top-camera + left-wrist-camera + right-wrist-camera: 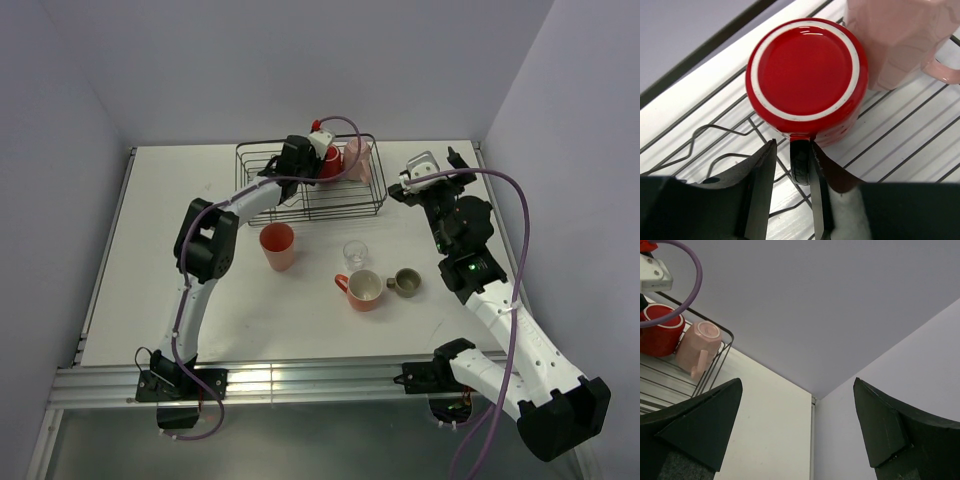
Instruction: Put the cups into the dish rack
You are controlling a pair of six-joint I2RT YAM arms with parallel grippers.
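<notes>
Left claw (792, 147) is seen astride handle of red mug (805, 70), slightly parted w/ gap on one side. Mug is set upside-down in rack (340, 213), straight ahead, just beside pink mug (900, 40). Right claw (797, 385) is held wide open, empty. No writing can be read.

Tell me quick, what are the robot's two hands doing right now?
Left gripper: a little open around the handle of the red mug, with a gap on one side.
Right gripper: wide open, holding nothing.
</notes>
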